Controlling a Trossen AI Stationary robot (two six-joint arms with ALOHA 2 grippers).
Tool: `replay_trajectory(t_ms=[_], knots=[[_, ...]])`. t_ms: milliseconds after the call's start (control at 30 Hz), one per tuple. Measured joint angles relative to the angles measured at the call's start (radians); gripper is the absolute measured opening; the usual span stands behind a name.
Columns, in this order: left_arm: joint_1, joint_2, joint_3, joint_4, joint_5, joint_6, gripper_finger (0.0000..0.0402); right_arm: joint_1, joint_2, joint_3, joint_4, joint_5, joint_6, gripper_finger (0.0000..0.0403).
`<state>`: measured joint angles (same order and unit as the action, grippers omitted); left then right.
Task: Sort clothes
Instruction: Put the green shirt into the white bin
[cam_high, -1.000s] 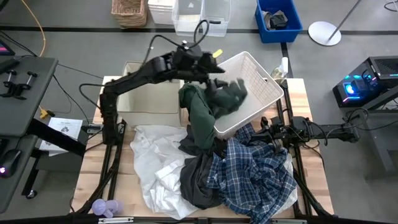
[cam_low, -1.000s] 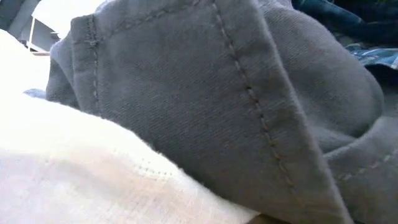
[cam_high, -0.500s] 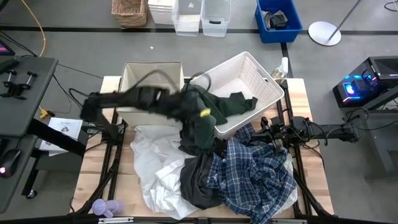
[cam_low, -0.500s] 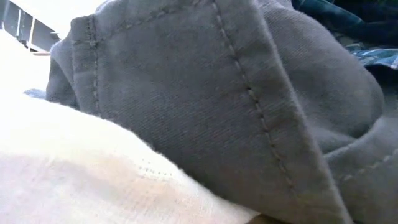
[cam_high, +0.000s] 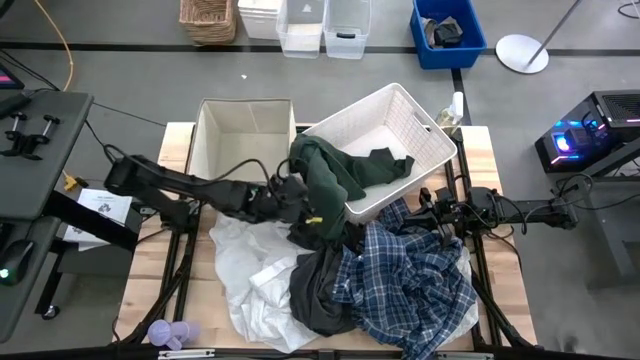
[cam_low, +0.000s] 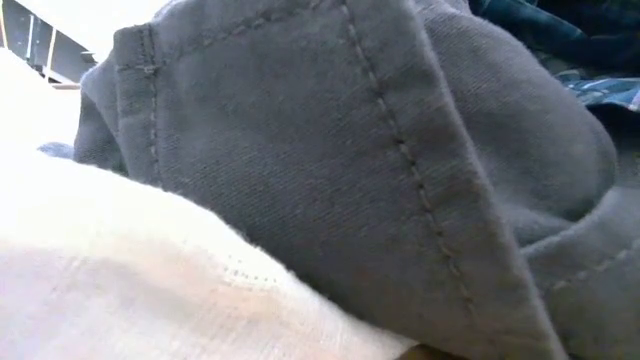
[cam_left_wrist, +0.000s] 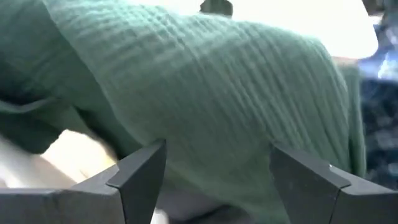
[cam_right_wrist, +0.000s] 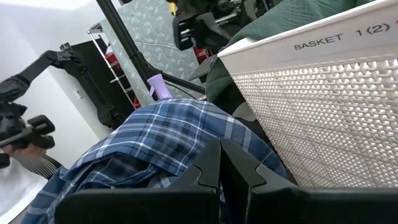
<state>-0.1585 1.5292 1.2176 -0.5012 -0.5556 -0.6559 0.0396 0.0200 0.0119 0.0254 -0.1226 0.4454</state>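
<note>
The dark green garment (cam_high: 330, 175) hangs over the near-left rim of the white basket (cam_high: 432, 140). One part lies inside the basket and the rest hangs down outside onto the pile. My left gripper (cam_high: 303, 208) is low beside that outer hanging part. It is open, with the green cloth (cam_left_wrist: 205, 87) just ahead of its fingers. I cannot tell whether they touch it. The plaid shirt (cam_high: 410, 275), a dark grey garment (cam_high: 320, 290) and white garments (cam_high: 245, 260) lie heaped on the table. My right gripper (cam_high: 428, 212) waits shut beside the basket, over the plaid shirt (cam_right_wrist: 149, 137).
The beige bin (cam_high: 245, 135) stands at the far left, next to the tilted basket. A purple object (cam_high: 170, 332) lies at the near left corner. The low view is filled by dark grey cloth (cam_low: 350, 150) and white cloth (cam_low: 120, 290).
My left gripper has swung from above the basket down and toward the table's near-left, ending beside the pile. The green garment, which was held up over the basket, has fallen. One part now lies in the basket and the rest hangs over its rim.
</note>
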Motion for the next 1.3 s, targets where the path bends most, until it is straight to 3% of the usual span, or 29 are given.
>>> replay_trajectory(t_ms=[233,333,400,500,567,767,900,1000,1100,1300], knots=[[0.053,0.035,-0.006,0.053,0.040,-0.032,0.0268,0.000,0.000,0.000,0.000,0.001,0.000,0.0000],[0.064,0.045,-0.004,0.099,0.094,0.014,0.0245,0.000,0.000,0.000,0.000,0.002,0.000,0.0000],[0.067,0.046,-0.006,0.109,0.108,0.031,0.0196,0.000,0.000,0.000,0.000,0.002,0.000,0.0000],[0.067,0.043,-0.005,0.139,0.127,0.064,0.0061,0.000,0.000,0.000,0.000,0.002,0.000,0.0000],[0.067,0.042,-0.005,0.164,0.173,0.081,0.0021,0.000,0.000,0.000,0.000,0.002,0.000,0.0000],[0.066,-0.070,0.052,0.154,0.291,0.126,0.0003,0.000,0.000,0.000,0.000,0.008,0.000,0.0000],[0.079,-0.168,0.130,0.206,0.247,0.267,0.0001,0.000,0.000,0.000,0.000,0.008,0.000,0.0000],[0.121,-0.195,0.179,0.356,0.202,0.437,0.0001,0.000,0.000,0.000,0.000,0.007,0.000,0.0000],[0.190,-0.161,0.196,0.560,0.220,0.556,0.0001,0.000,0.000,0.000,0.000,0.007,0.000,0.0000],[0.317,0.022,0.273,0.920,0.345,0.597,0.0001,0.000,0.001,0.000,0.000,0.006,0.000,0.0000]])
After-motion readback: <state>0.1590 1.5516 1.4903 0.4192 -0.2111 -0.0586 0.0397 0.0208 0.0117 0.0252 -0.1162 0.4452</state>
